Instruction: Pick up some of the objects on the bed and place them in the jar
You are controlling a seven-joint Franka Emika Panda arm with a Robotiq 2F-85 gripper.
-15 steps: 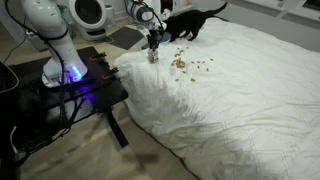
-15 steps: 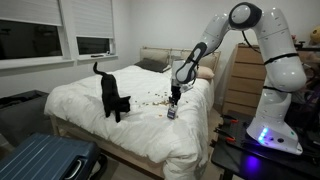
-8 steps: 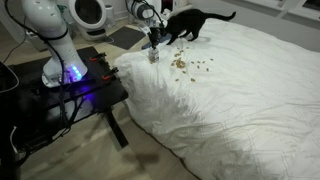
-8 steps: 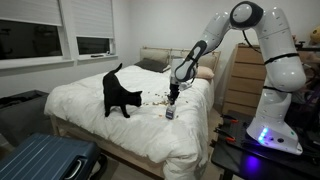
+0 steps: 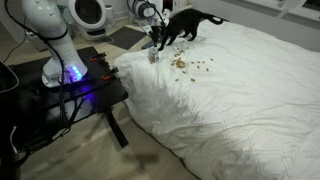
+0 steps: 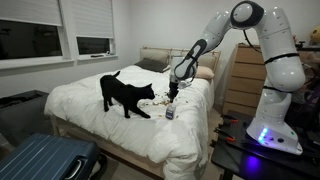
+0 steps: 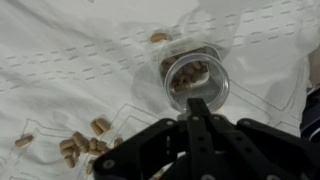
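Observation:
My gripper [image 7: 197, 105] hangs just above the jar [image 7: 195, 78], its two black fingers pressed together with nothing showing between them. The jar is a small clear-walled cylinder standing upright on the white duvet of the bed [image 7: 80, 60], with brown bits inside it. Tan objects [image 7: 85, 143] lie scattered on the duvet beside it, and one bit [image 7: 158, 38] lies beyond the jar. In both exterior views the gripper [image 5: 153, 40] [image 6: 172, 97] is over the jar [image 5: 153, 56] [image 6: 170, 113], near the bed's edge. The scatter of objects [image 5: 185, 65] lies close by.
A black cat [image 5: 180, 24] [image 6: 125, 93] stands on the bed right next to the gripper and the scatter. The robot's base sits on a black table [image 5: 85, 85] beside the bed. A blue suitcase [image 6: 45, 160] lies on the floor and a dresser [image 6: 240, 80] stands behind the arm.
The gripper's fingers have closed together above the jar. The cat has walked across the bed toward the scatter and the gripper.

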